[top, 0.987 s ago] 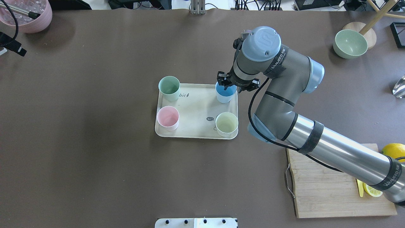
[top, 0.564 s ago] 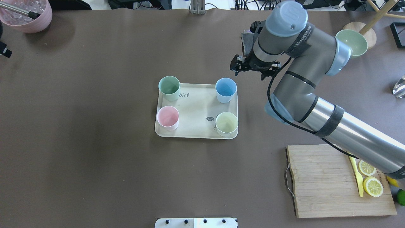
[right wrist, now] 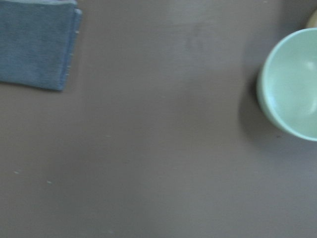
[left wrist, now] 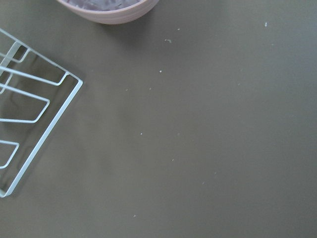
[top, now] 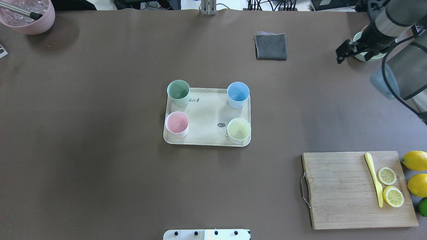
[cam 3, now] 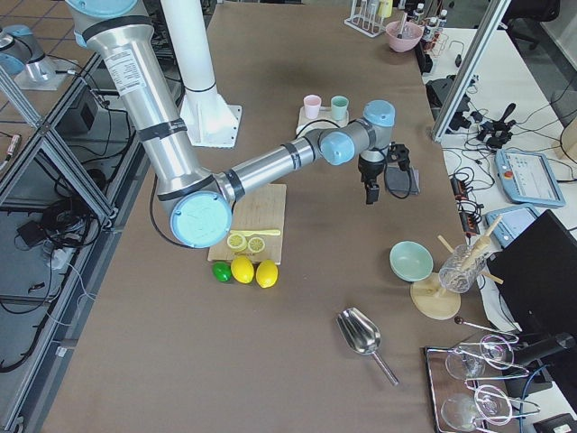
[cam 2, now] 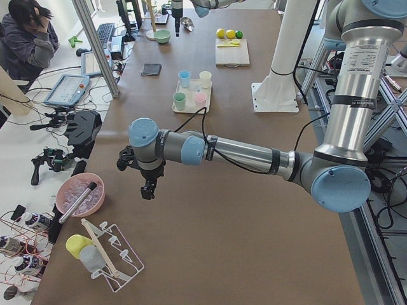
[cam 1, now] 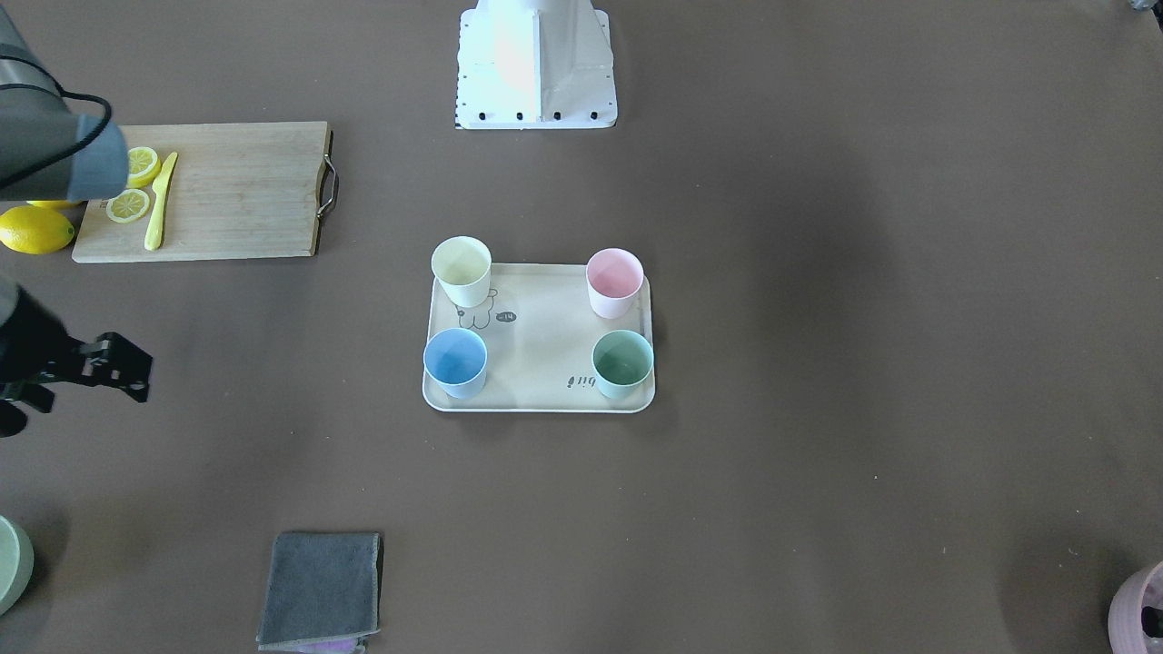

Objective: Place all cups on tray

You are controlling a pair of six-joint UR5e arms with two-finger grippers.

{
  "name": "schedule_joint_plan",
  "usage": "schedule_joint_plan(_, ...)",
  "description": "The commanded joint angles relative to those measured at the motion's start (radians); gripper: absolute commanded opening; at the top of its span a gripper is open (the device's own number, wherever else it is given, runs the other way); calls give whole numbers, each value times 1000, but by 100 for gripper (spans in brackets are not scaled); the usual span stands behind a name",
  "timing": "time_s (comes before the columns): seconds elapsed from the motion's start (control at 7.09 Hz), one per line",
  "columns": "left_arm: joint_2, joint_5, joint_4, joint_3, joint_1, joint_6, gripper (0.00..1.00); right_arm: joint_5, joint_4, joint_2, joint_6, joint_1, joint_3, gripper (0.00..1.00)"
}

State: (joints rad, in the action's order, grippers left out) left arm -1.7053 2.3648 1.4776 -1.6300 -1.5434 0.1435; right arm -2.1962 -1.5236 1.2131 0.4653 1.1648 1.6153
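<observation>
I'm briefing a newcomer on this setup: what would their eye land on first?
Four pastel cups, green, blue, pink and yellow, stand one in each corner of the cream tray at mid-table. The right gripper hangs open, far off near the mint bowl, and lemon slices lie on the cutting board.

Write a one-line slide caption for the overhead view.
Green cup, blue cup, pink cup and yellow cup stand in the four corners of the tray; right gripper empty, off to the side.
</observation>
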Motion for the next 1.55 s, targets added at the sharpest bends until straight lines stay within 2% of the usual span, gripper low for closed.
schedule_joint_plan(0.0,83,7,-102,-7,-44,143,98,-48,-125,87,-370,174,1,100)
schedule_joint_plan(0.14,99,10,-93,-23,-72,143,98,-56,-133,176,-545,244,1,100)
schedule_joint_plan(0.28,99,7,-97,-22,-86,142,98,-59,-133,230,-616,321,-5,100)
schedule_joint_plan(0.56,140,7,-96,-17,-84,145,98,-51,-132,333,-628,381,1,100)
schedule_joint_plan(0.99,148,7,-96,-34,-101,146,98,-54,-144,364,-613,499,-17,100)
schedule_joint_plan(1.41,150,7,-92,-37,-119,146,98,-79,-133,393,-614,516,-12,100)
